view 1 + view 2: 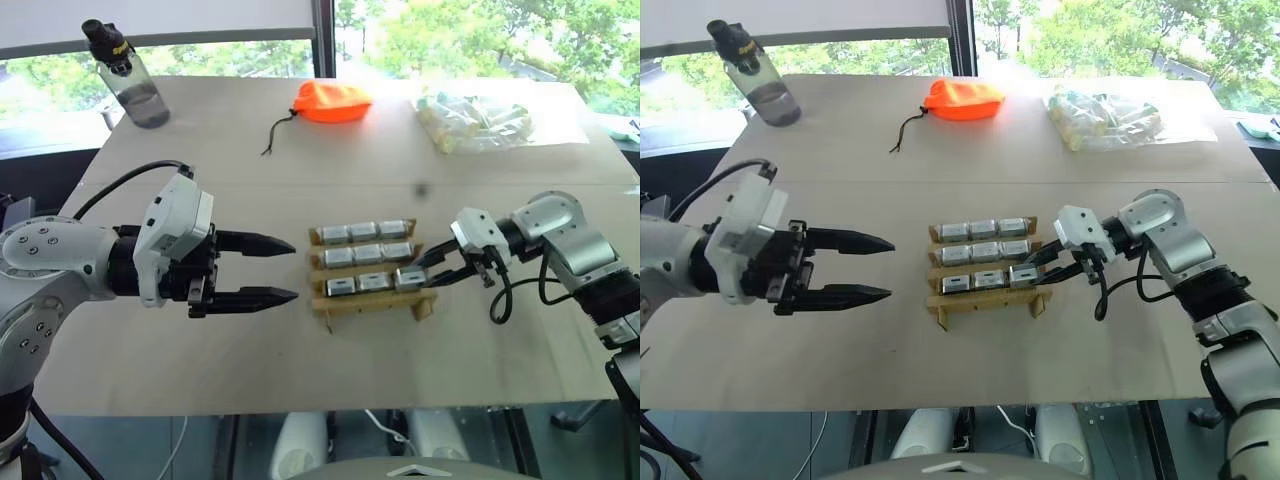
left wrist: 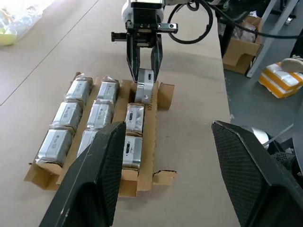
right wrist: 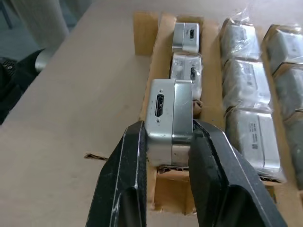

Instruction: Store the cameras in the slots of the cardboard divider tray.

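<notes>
The surface (image 1: 300, 150) carries the cardboard divider tray (image 1: 372, 306), which lies between the two grippers, near the left one's fingertips and touching the right one's load. The tray looks nearly full: two rows of three slots hold wrapped cameras, and the row nearest the right gripper (image 3: 166, 142) holds two bare silver ones, with a third camera (image 3: 171, 118) clamped between that gripper's fingers and set at the last open slot at the row's end. By my reading only this piece is left to seat and release; no other loose camera is apparent on the surface.

The left gripper (image 1: 262, 270) hangs beside the tray with its fingers spread and nothing between them.

The head views give the layout: a bottle (image 1: 128, 75), an orange pouch (image 1: 332, 101) and a clear bag of packets (image 1: 475, 120) well beyond both grippers. The right wrist view adds the held camera's port face and the cardboard lip under it. The left wrist view shows the right gripper's fingers straddling the camera from across the tray.
</notes>
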